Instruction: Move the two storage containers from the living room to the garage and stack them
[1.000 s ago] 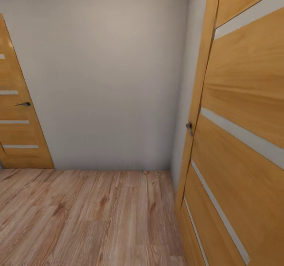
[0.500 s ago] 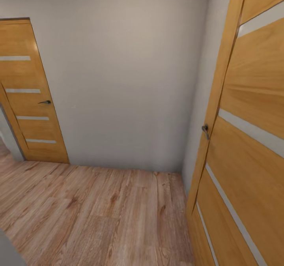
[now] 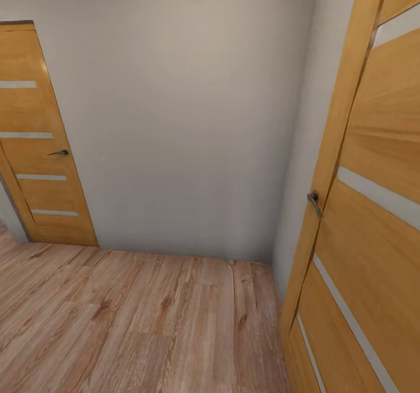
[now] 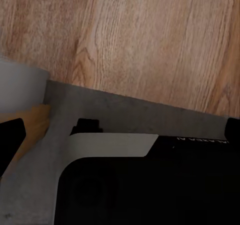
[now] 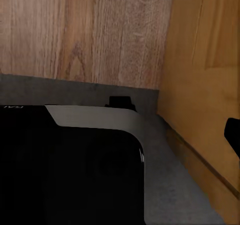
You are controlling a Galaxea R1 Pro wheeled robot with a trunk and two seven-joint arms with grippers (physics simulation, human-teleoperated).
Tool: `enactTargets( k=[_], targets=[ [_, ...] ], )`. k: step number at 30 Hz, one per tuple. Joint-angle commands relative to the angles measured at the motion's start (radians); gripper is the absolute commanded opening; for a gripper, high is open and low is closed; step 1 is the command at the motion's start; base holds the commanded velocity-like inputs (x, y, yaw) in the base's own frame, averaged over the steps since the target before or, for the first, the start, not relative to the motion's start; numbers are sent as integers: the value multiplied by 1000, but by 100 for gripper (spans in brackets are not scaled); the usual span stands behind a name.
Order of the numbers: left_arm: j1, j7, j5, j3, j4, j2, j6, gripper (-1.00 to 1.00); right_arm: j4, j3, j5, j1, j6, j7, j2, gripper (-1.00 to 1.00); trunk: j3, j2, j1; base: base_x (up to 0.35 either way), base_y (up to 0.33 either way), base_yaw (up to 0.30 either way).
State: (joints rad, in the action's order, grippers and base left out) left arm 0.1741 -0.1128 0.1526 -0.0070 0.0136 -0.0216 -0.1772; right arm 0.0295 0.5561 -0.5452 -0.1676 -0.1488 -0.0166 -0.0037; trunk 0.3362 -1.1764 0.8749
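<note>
The left gripper is open; the right gripper's state cannot be told: in the left wrist view two black fingertips are seen wide apart at the frame's edges, one beside a strip of honey-coloured wood, and in the right wrist view only a dark fingertip [image 5: 233, 135] is seen at the edge against a honey-wood door [image 5: 205, 85]; nothing is seen held or touched by either. Both wrist cameras are pointed down over the robot's black-and-grey base [image 4: 150, 185], under which light wood-plank flooring [image 4: 140, 40] is spread. No position can be given for the storage containers relative to the grippers from these views. From the head view, a corner is seen: a plain white-grey wall [image 3: 186, 119] is met by the plank floor, a closed honey-wood door with frosted strips [image 3: 41, 148] is set in the wall to the left, and a second such door [image 3: 373, 206], with a dark handle [image 3: 314, 202], is seen close on the right, angled toward the camera.
</note>
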Motion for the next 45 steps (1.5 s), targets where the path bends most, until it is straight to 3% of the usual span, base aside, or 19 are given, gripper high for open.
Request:
enactTargets(
  k=[1, 32, 45],
  targets=[
    [1, -6, 10, -1, -1, -1, -2, 100, 3, 8, -7, -1, -5, 0, 1, 100, 1, -1, 1, 320, 0, 0],
    [1, -5, 10, -1, -1, -1, -2, 100, 3, 8, -7, -1, -5, 0, 1, 100, 1, -1, 1, 300, 0, 2],
    [1, -5, 10, -1, -1, -1, -2, 100, 3, 8, -7, -1, -5, 0, 1, 100, 1, -1, 1, 271, 0, 241]
  ],
)
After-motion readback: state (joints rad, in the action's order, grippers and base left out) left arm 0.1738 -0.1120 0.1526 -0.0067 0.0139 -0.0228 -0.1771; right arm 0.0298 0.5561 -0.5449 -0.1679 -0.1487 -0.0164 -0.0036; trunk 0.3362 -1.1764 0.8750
